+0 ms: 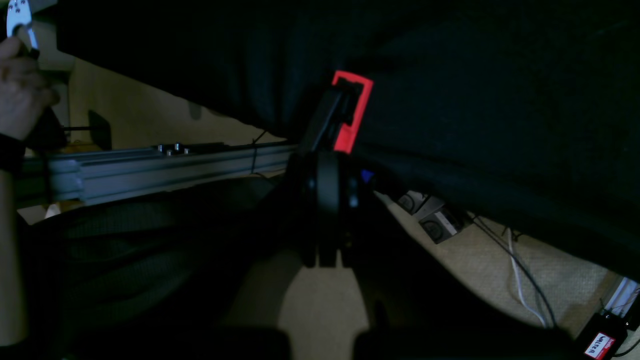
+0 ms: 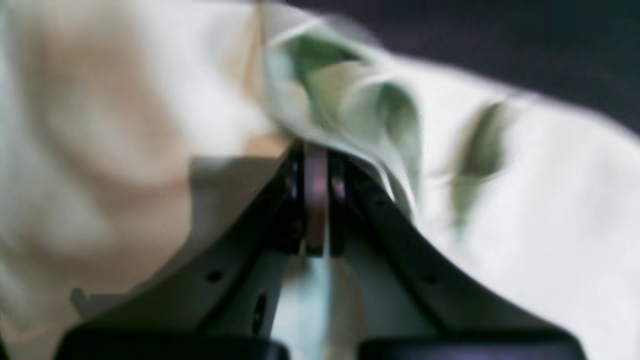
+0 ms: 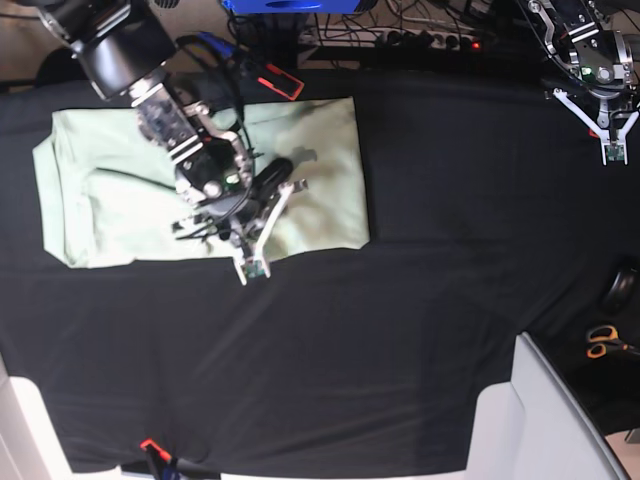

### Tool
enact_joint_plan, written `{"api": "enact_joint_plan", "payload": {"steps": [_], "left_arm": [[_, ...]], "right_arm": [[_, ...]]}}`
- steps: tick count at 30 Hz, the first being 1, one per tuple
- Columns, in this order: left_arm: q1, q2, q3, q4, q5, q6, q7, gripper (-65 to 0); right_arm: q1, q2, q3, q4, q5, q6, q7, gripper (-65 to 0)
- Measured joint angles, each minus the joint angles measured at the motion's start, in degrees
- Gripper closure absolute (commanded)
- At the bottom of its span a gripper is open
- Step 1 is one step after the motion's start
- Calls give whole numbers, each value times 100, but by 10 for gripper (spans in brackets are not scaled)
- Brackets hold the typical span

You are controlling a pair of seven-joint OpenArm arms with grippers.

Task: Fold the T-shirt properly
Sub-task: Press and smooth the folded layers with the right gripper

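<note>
Pale mint-green cotton T-shirt [image 3: 200,180] lies lengthwise along the black cloth tabletop's [image 3: 430,300] far-left edge; right gripper [image 2: 315,150] pinches it, left gripper [image 3: 608,125] fingers together, empty.

The T-shirt [image 3: 310,170] is pale mint green and plain. It lies flat on the black table cover, toward the far left, folded into a wide rectangle, with small wrinkles near its middle.

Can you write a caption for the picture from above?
Right gripper pinches the mint T-shirt on the black table cover.
</note>
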Motion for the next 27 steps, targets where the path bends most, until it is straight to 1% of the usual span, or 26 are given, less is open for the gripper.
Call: {"api": "enact_joint_plan", "payload": {"steps": [2, 4, 7, 9, 12, 14, 15, 17, 18, 20, 22, 24, 26, 27], "left_arm": [[0, 4, 0, 0, 0, 0, 0, 0], [-2, 7, 0, 0, 0, 0, 0, 0], [-4, 4, 2, 0, -24, 0, 0, 0], [-68, 28, 83, -11, -17, 9, 7, 0], [-131, 17, 442, -157, -42, 15, -7, 0], [-122, 37, 693, -219, -85, 0, -7, 0], [-107, 50, 802, -240, -197, 0, -4, 0], [-81, 48, 944, -275, -817, -2, 9, 0], [-76, 46, 960, -273, -1209, 0, 11, 0], [-76, 15, 962, -271, -1967, 4, 24, 0], [-76, 2, 973, -271, -2413, 0, 24, 0], [-92, -37, 970, -271, -2538, 2, 24, 0], [-109, -83, 944, -271, -2400, 24, 22, 0], [-151, -87, 927, -286, -2286, 24, 24, 0]], "right_arm": [[103, 35, 7, -101, -2, 15, 4, 0], [190, 57, 4, -251, 11, 105, 15, 0], [313, 61, 0, -531, 4, 107, 28, 0], [332, 92, 0, -481, -11, 87, 24, 0], [236, 317, 11, 199, 24, 46, -50, 0], [22, 374, 485, 798, 15, -232, -61, 0], [-140, 374, 872, 1126, 4, -385, -186, 0], [-533, 492, 1471, 1707, -70, -422, -334, 0], [-743, 527, 1604, 1904, -166, -507, -345, 0], [-1158, 516, 1650, 2131, -74, -450, -428, 0], [-1440, 428, 1628, 2120, 24, -411, -452, 0], [-1733, 361, 1615, 2127, 26, -367, -350, 0], [-2149, 297, 1696, 2216, 2, -385, 2, -1], [-2378, 212, 1805, 2275, 0, -413, 188, -22]]}}
